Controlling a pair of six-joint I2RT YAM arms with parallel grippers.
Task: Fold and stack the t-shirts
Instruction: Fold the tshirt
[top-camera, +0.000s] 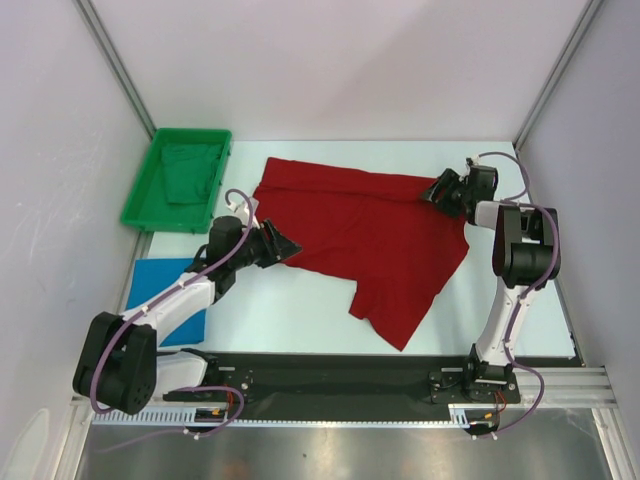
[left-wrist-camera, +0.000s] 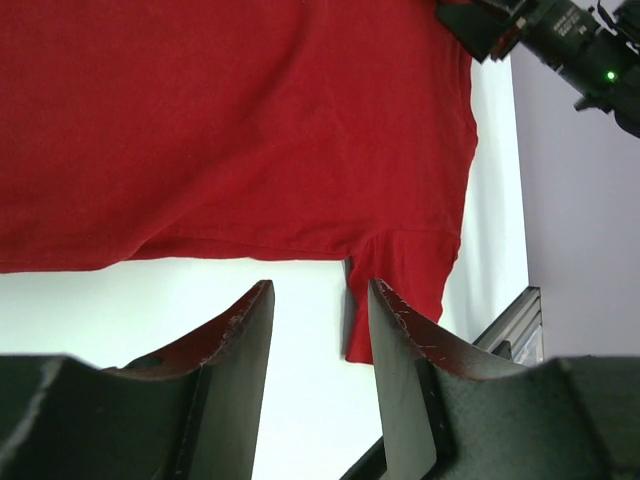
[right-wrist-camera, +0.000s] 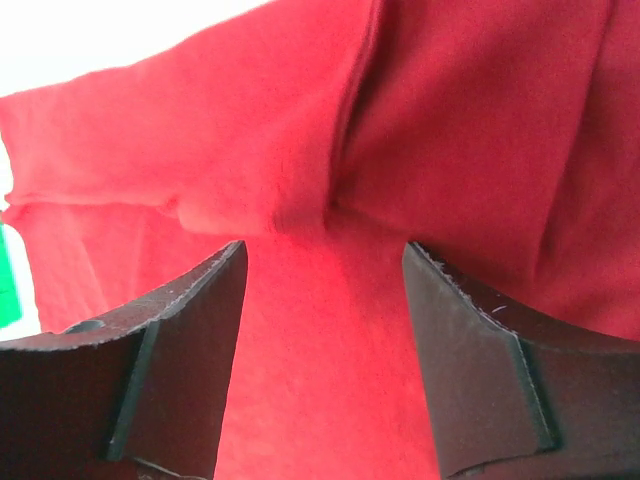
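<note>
Two t-shirts are out on the white table (top-camera: 300, 310). The red t-shirt (top-camera: 360, 235) lies spread flat in the middle. The blue t-shirt (top-camera: 160, 285) sits as a flat square at the near left, partly under the left arm. A green tray (top-camera: 140, 205) at the far left holds a green cloth (top-camera: 190, 170).

The red shirt's long side runs left to right across the table. One lobe, which looks like a sleeve, trails toward the near edge. That leaves one arm at each end of the shirt.

The left gripper (top-camera: 285, 245) is raised at the shirt's left edge, pointing right. Its jaws are parted, with mostly bare table and a bit of red sleeve between them, and most of the garment lies ahead of its fingertips (left-wrist-camera: 255, 300). That arm reaches out long from its base, crossing over the blue shirt.

The right gripper (top-camera: 440, 190) is over the far right corner. Its arm stands tall with the elbow high and the wrist bent down and leftward. Its jaws are spread wide above the red cloth, with a small pucker just beyond the fingers (right-wrist-camera: 225, 270). It holds nothing that I can see.

I reckon either claw must close on an edge before any fold can start. The right one is already over fabric, while the left has a little way to go.
</note>
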